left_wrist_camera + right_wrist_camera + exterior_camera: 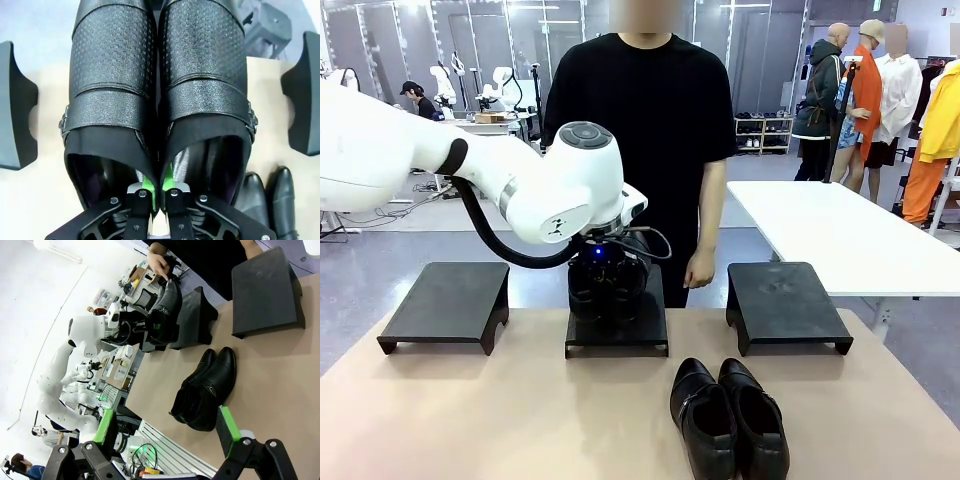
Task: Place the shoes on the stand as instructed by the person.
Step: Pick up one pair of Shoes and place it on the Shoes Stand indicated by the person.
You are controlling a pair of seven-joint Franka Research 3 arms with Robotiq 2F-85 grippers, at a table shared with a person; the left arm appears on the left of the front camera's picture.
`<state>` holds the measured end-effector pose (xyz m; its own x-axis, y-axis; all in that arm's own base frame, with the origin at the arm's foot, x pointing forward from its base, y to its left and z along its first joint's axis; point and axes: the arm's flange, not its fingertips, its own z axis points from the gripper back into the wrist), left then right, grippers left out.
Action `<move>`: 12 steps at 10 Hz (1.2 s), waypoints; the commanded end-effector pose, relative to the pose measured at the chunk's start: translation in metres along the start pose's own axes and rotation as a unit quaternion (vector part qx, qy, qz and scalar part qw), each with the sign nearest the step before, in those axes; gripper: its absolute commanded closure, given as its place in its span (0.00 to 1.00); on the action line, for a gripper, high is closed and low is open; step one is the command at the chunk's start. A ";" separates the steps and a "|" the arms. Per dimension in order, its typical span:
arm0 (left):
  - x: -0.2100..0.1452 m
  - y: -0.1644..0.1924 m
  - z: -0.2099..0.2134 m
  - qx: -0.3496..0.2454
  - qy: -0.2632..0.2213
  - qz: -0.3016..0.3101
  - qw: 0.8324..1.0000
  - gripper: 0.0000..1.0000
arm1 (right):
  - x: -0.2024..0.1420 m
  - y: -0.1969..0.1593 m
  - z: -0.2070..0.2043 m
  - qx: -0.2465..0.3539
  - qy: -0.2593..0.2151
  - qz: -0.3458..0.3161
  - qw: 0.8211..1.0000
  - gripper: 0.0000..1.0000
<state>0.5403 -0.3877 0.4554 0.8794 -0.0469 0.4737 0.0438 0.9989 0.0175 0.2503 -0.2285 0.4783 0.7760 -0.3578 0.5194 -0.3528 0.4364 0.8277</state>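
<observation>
One pair of black shoes (150, 90) lies side by side in the left wrist view. My left gripper (160, 196) is shut on their two inner walls, pinched together at the heel openings. In the front view this pair (608, 292) sits at the top of the middle black stand (617, 338) under my left gripper (608, 272); I cannot tell whether the soles rest on it. A second pair of shoes (728, 418) lies on the table at the front right. My right gripper (167, 432) is open off to the side of that pair (205, 390), apart from it. The person (640, 120) stands behind the middle stand.
Empty black stands stand at the left (445, 303) and right (787, 303) of the tan table (470, 420). The person's hand (700, 268) hangs just behind the gap between middle and right stands. A white table (840, 225) stands at the far right.
</observation>
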 end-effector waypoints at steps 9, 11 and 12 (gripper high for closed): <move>0.009 -0.014 -0.044 0.014 -0.028 0.009 0.999 0.93 | 0.002 0.001 0.001 0.006 -0.005 0.009 1.000 0.00; 0.009 -0.014 -0.048 0.018 -0.022 0.006 1.000 0.83 | 0.002 0.001 0.001 0.006 -0.005 0.009 1.000 0.00; 0.009 -0.014 -0.049 0.016 -0.020 0.005 1.000 0.60 | 0.002 0.001 0.001 0.006 -0.005 0.009 1.000 0.00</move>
<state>0.5681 -0.3989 0.4159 0.8823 -0.0500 0.4680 0.0373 0.9986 0.0362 0.2503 -0.2285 0.4784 0.7761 -0.3577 0.5194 -0.3530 0.4361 0.8278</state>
